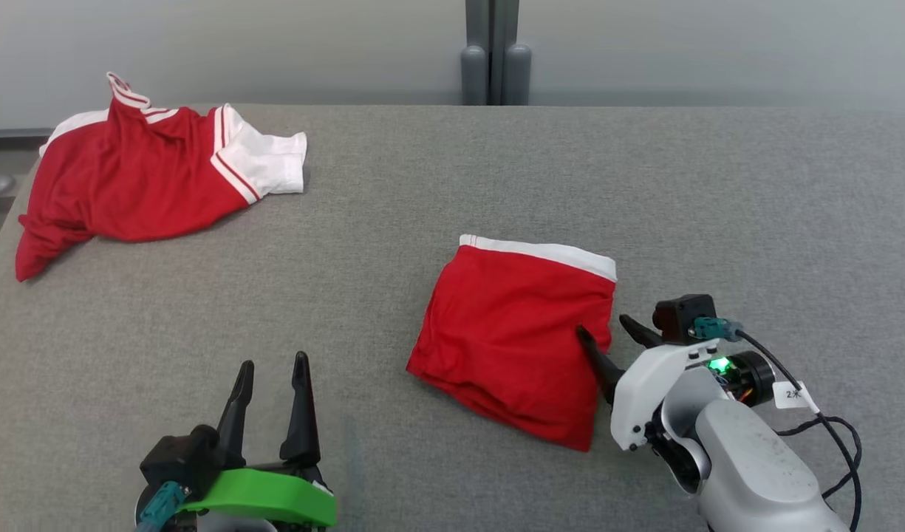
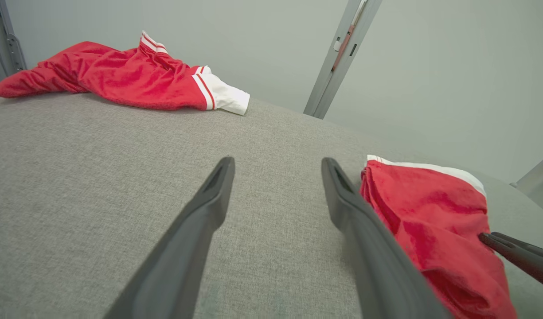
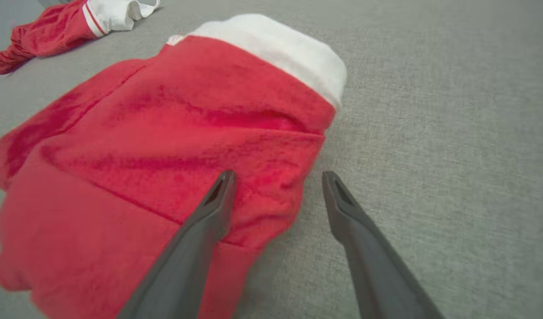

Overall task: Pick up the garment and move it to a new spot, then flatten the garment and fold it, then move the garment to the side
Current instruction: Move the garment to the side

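Folded red shorts (image 1: 515,332) lie on the grey table (image 1: 644,185), waistband farthest from the robot. The right gripper (image 1: 602,325), wide open and empty, straddles their right edge. The left gripper (image 1: 273,360), equally open and empty, sits well left of them, so the right arm is nearer.

I see the folded garment (image 1: 511,325) red with a white band; the jersey (image 1: 134,177) red, white sleeves (red-striped); table (image 1: 644,185) grey.

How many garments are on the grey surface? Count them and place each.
2. A folded red garment lies right of centre, at the right gripper; a crumpled red-and-white garment lies at the far left. Nothing appears hidden.
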Controlling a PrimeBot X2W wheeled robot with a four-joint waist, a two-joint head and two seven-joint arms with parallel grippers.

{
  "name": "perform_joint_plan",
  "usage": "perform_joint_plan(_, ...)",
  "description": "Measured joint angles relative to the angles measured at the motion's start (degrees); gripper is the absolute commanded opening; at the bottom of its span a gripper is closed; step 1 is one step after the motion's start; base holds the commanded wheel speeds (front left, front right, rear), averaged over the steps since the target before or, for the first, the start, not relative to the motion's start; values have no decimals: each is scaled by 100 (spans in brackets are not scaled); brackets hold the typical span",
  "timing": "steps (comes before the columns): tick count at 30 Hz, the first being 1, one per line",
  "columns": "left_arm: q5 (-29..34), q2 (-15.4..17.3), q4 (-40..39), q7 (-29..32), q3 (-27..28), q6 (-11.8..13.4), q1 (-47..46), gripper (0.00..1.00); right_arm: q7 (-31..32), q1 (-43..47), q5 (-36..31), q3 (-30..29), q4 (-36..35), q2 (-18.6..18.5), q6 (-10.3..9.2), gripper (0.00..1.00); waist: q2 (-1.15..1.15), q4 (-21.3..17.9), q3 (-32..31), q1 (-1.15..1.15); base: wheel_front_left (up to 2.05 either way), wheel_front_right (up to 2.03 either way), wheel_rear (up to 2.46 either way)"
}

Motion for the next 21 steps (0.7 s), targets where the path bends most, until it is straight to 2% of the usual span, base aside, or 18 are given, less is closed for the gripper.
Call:
perform_joint_plan(6,-46,-1,-18,0,-62,22,-52,100,169,-297,203,291,504,2,0,98,0,241,139,0,0,0,0)
perform_joint_plan(7,-47,0,-23,0,-63,34,-52,100,164,-352,220,316,564,2,0,49,0,265,162,0,0,0,0)
perform_joint_plan(8,-48,0,-26,0,-69,46,-53,100,154,-398,253,335,621,1,0,42,0,283,183,0,0,0,0)
perform_joint_plan(9,-52,0,-27,0,-71,47,-53,100,135,-427,267,358,664,1,0,27,0,292,198,0,0,0,0)
perform_joint_plan(10,-62,0,-29,0,-74,48,-53,100,103,-459,294,386,715,0,0,23,0,296,213,0,0,0,0)
perform_joint_plan(11,-73,0,-29,0,-74,48,-53,100,78,-490,300,409,748,0,0,2,0,290,219,0,0,0,0)
perform_joint_plan(18,-9,0,-91,0,-138,26,-53,100,-202,-710,80,390,921,-5,0,0,0,56,225,0,0,0,0)
perform_joint_plan(21,38,0,-155,0,-209,-3,-63,100,-252,-751,-60,299,911,-176,0,0,0,-107,228,0,0,0,0)
